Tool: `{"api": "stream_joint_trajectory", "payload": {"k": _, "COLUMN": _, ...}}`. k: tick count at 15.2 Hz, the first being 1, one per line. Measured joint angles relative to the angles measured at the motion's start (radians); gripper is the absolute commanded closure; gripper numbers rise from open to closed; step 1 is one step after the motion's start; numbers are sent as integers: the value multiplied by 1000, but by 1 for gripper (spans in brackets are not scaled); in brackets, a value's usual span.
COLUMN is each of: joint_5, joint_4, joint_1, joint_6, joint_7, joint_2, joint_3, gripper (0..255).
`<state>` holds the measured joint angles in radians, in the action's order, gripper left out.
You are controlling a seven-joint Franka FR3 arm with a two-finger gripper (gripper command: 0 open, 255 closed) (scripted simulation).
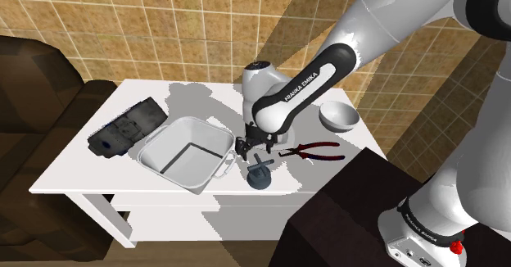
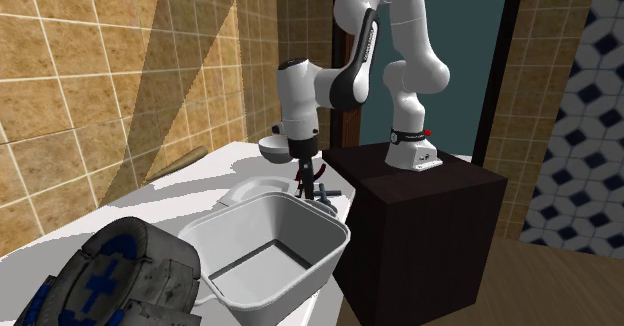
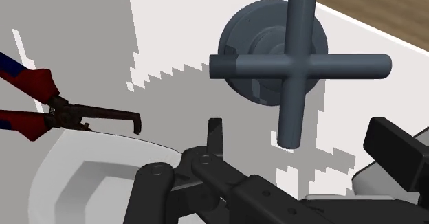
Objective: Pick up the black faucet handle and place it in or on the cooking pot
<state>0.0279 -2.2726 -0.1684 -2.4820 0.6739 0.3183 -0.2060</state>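
- dark bulky object with blue patches: left end of the table, not part of the task.
- white cooking pot: squarish, mid table, its rim just beside the gripper on the shoulder view's left.
- gripper: low over the table between the pot and the handle; fingers spread apart, grasping nothing.
- black faucet handle: reads dark grey, a cross on a round base, base down, cross up. Sits near the table's front edge, just beside the gripper on the front-edge side, not touched.
- key relation, wrist view: one cross bar runs away from the gripper with its tip in the gap between the fingers; the other bar lies crosswise. Likely needs a short shift toward the front edge, then down.
- red-handled pliers: near the handle, toward the right end; may get nudged.
- white bowl: back right corner.
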Motion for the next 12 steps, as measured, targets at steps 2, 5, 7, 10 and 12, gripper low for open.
{"api": "stream_joint_trajectory", "payload": {"k": 2, "joint_5": 6, "joint_4": 0, "joint_1": -3, "joint_6": -22, "joint_7": 3, "joint_2": 16, "joint_3": 2, "gripper": 0}}
{"api": "stream_joint_trajectory", "payload": {"k": 5, "joint_5": 15, "joint_4": 11, "joint_1": -8, "joint_6": -7, "joint_7": 8, "joint_2": 21, "joint_3": 7, "gripper": 0}}
{"api": "stream_joint_trajectory", "payload": {"k": 7, "joint_5": 15, "joint_4": 5, "joint_1": -7, "joint_6": -21, "joint_7": 6, "joint_2": 21, "joint_3": 7, "gripper": 0}}
{"api": "stream_joint_trajectory", "payload": {"k": 10, "joint_5": 13, "joint_4": -1, "joint_1": -5, "joint_6": -38, "joint_7": 2, "joint_2": 23, "joint_3": 7, "gripper": 0}}
{"api": "stream_joint_trajectory", "payload": {"k": 12, "joint_5": 14, "joint_4": -1, "joint_1": -6, "joint_6": -41, "joint_7": 4, "joint_2": 22, "joint_3": 8, "gripper": 255}}
